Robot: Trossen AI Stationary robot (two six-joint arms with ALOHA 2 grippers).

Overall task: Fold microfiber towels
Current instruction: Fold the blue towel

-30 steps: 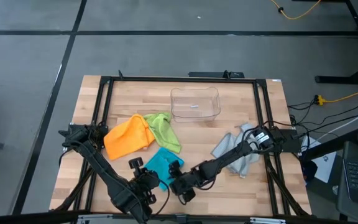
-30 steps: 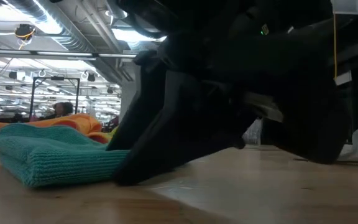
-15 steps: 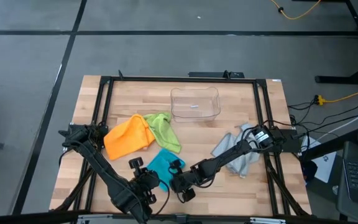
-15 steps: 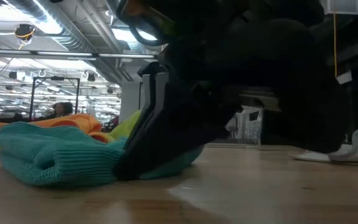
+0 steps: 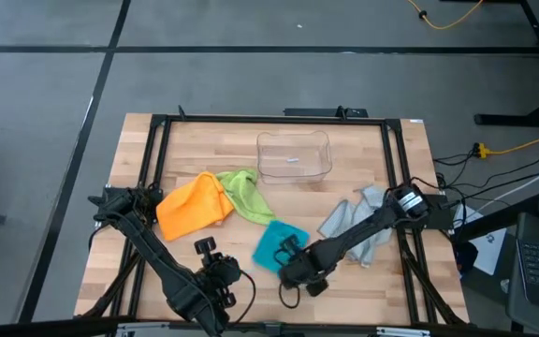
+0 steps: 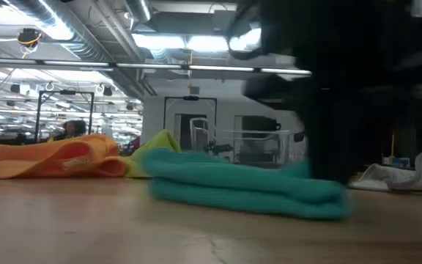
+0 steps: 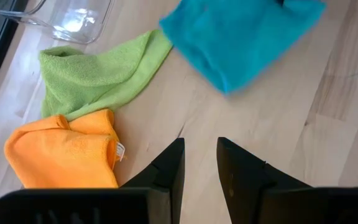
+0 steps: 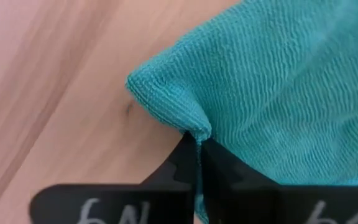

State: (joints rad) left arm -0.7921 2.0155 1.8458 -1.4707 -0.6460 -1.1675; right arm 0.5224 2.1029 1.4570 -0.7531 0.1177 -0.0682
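The teal towel [image 5: 275, 245] lies folded on the table at the middle front; it also shows in the low view [image 6: 247, 187] and the left wrist view [image 7: 241, 37]. My right gripper [image 5: 290, 253] is shut on its near right edge. My left gripper [image 5: 206, 251] stands to the towel's left over bare table, its fingers [image 7: 173, 158] a little apart and empty. The orange towel [image 5: 193, 206] and the lime green towel [image 5: 248, 195] lie bunched at the left. The pale grey-blue towel [image 5: 358, 229] lies crumpled at the right, partly under my right arm. My right gripper [image 8: 197, 142] pinches the teal towel between its two fingers at a folded edge beside a rounded corner [image 8: 188, 123]. The fingers come in low, pointing almost straight down. The towel lies flat on the table, slack.
A clear plastic bin [image 5: 294, 154] stands at the far middle and also shows in the left wrist view [image 7: 73, 15]. A black frame [image 5: 157, 140] runs round the tabletop. Bare wood shows along the front right and the far left.
My right gripper has gone toward the table's right edge, now shut on the teal towel. The towel has slid with it, away from my left gripper.
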